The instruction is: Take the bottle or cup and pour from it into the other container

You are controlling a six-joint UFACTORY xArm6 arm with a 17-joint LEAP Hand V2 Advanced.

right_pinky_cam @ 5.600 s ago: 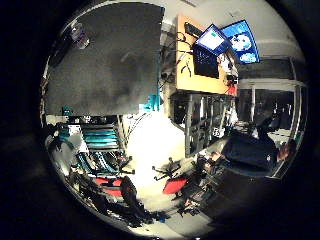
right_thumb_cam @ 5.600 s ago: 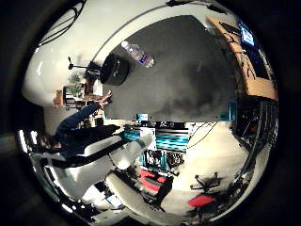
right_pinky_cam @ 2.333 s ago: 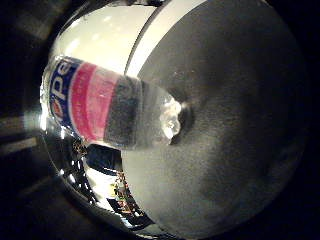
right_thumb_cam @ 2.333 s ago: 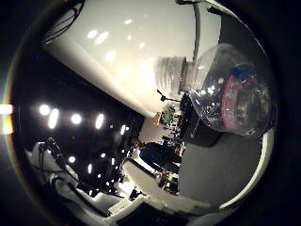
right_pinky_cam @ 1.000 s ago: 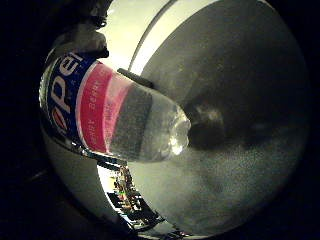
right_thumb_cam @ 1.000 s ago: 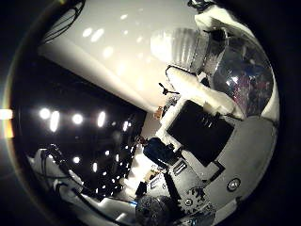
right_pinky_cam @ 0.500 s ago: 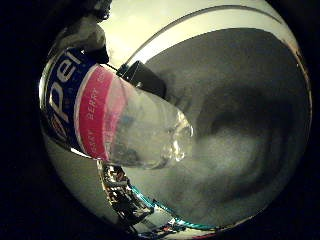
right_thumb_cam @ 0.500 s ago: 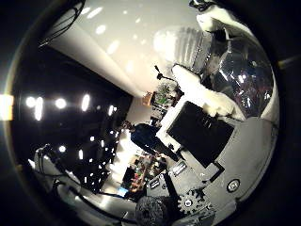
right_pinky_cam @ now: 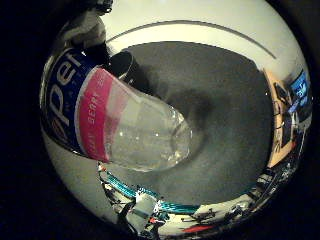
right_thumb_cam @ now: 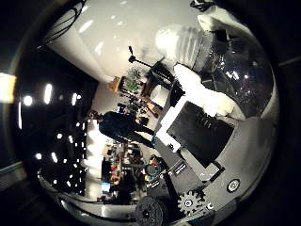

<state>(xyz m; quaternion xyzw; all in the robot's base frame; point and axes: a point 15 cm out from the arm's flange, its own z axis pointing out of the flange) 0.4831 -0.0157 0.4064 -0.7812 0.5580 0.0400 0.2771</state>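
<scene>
A clear plastic bottle (right_pinky_cam: 125,125) with a blue and pink label fills much of the little finger side view, close against my palm. My right hand (right_thumb_cam: 197,122) is shut on it: white and black fingers curl around its blue-labelled end. A white fingertip (right_pinky_cam: 85,30) presses on the label end. Just behind the bottle, a black cup (right_pinky_cam: 125,67) stands on the rectangular grey table (right_pinky_cam: 225,125). The bottle's clear base end hangs above the table.
The grey table has white floor and wall beyond it. Shelves and lab clutter (right_pinky_cam: 150,205) lie past its edge, with monitors on a wooden desk (right_pinky_cam: 295,100) to one side. A person (right_thumb_cam: 117,127) stands far off in the room.
The whole picture has shifted, so the hand has turned with the bottle in it. More of the grey table and the black cup now show behind the bottle. The grip is unchanged.
</scene>
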